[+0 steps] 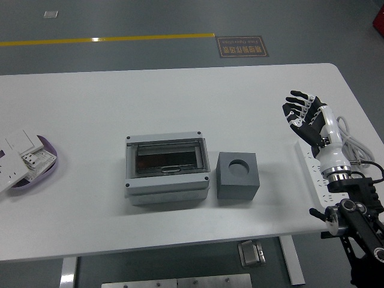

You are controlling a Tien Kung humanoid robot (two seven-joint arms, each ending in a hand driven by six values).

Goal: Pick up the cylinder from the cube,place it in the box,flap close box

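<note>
Far right, I see my right hand (pixel 307 116) spread, empty, partly covering a power strip (pixel 318 180); the cube's (pixel 237 175) hole looks empty, the box (pixel 167 168) lid shut.

Single head cam, high on robot's side, facing fwd/down over white table (pixel 180 90).

Bare table (pixel 270 114) lies open between the right hand (pixel 305 114) and the cube (pixel 238 175). The box (pixel 167 168) stands just beside the cube's left; a power strip (pixel 318 180) lies under the arm.
</note>
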